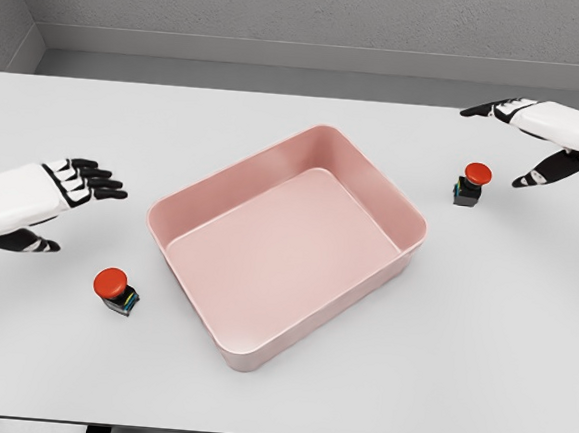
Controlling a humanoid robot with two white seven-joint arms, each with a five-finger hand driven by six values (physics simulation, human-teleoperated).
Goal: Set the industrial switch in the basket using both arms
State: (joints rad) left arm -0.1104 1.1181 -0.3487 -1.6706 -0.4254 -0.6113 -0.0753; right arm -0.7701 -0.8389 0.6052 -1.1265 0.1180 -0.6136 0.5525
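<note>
A pink rectangular basket (406, 215) sits empty in the middle of the white table, turned at an angle. One industrial switch (115, 290) with a red round button and dark base stands left of the basket, near the front. A second red-buttoned switch (472, 184) stands to the basket's right. My left hand (79, 192) hovers open above and left of the near switch, apart from it. My right hand (522, 130) is open at the far right, fingers spread just above and beyond the other switch, not touching it.
The white table (275, 406) runs to a front edge at the bottom of the view. A grey wall (285, 16) rises behind its back edge.
</note>
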